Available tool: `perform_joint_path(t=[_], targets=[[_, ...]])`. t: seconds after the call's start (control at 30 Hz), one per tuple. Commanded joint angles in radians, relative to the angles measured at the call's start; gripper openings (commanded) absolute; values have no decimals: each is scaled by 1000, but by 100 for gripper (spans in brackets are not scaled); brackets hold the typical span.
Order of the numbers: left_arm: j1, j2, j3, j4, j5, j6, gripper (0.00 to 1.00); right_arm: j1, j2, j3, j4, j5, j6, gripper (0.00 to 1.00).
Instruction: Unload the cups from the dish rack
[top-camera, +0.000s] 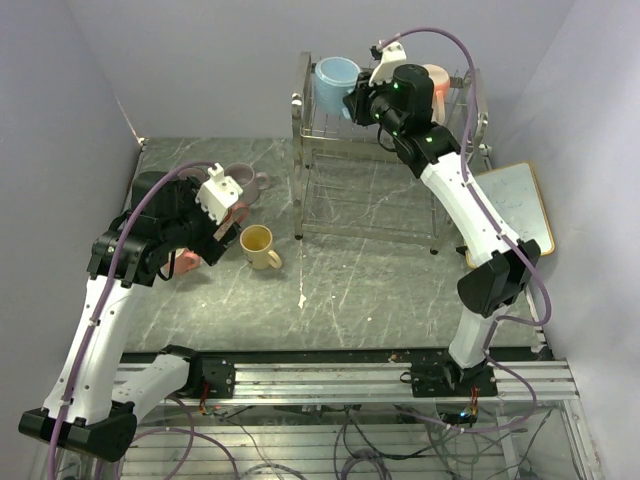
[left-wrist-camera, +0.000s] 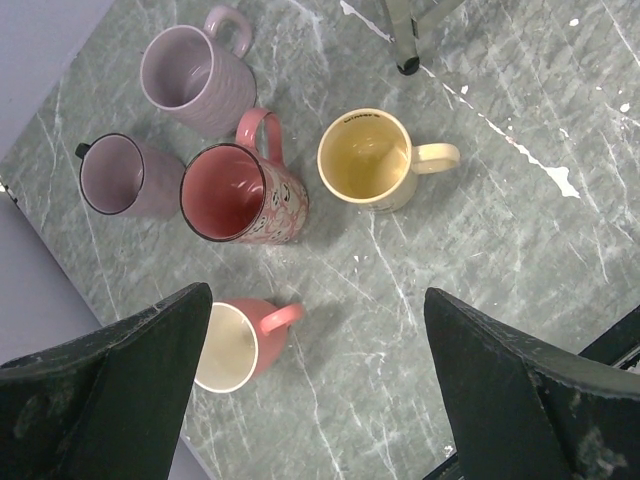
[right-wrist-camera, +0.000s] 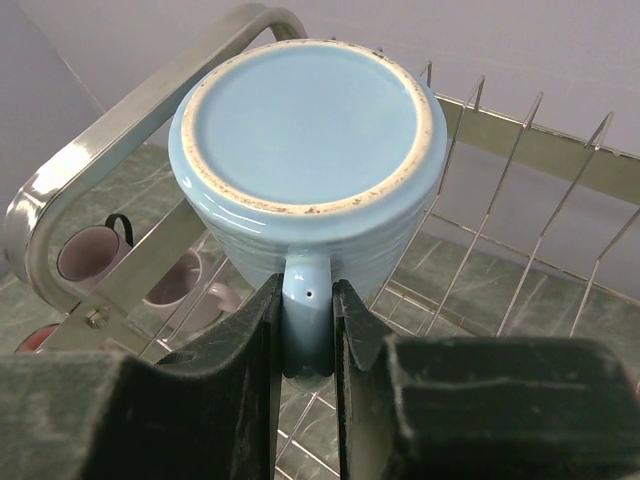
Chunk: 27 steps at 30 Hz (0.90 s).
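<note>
My right gripper (top-camera: 356, 101) is shut on the handle of the light blue mug (top-camera: 335, 83) at the top tier of the chrome dish rack (top-camera: 372, 195). In the right wrist view the mug (right-wrist-camera: 310, 130) shows its base, and its handle sits between my fingers (right-wrist-camera: 245, 340). A peach mug (top-camera: 438, 78) stands in the rack behind the arm. My left gripper (left-wrist-camera: 315, 390) is open and empty above the table mugs: two mauve (left-wrist-camera: 195, 80) (left-wrist-camera: 125, 178), red-pink patterned (left-wrist-camera: 240, 195), pale yellow (left-wrist-camera: 368, 160) and salmon (left-wrist-camera: 240, 345).
A gold-framed whiteboard (top-camera: 515, 205) lies right of the rack. A rack foot (left-wrist-camera: 405, 45) stands near the yellow mug. The rack's curved top rail (right-wrist-camera: 120, 140) runs left of the blue mug, with wire tines (right-wrist-camera: 520, 150) behind it. Walls close in on the left and at the back.
</note>
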Motion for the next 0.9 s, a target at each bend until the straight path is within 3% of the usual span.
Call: perform_joint_path(t=[0.0, 0.6, 0.87], targets=[[8, -8, 0, -7, -23, -26, 98, -2, -79, -23, 133, 3, -28, 0], [8, -56, -40, -17, 4, -86, 100, -2, -218, -47, 177, -40, 74, 0], [8, -96, -39, 36, 25, -89, 100, -2, -366, -206, 195, -103, 175, 0]])
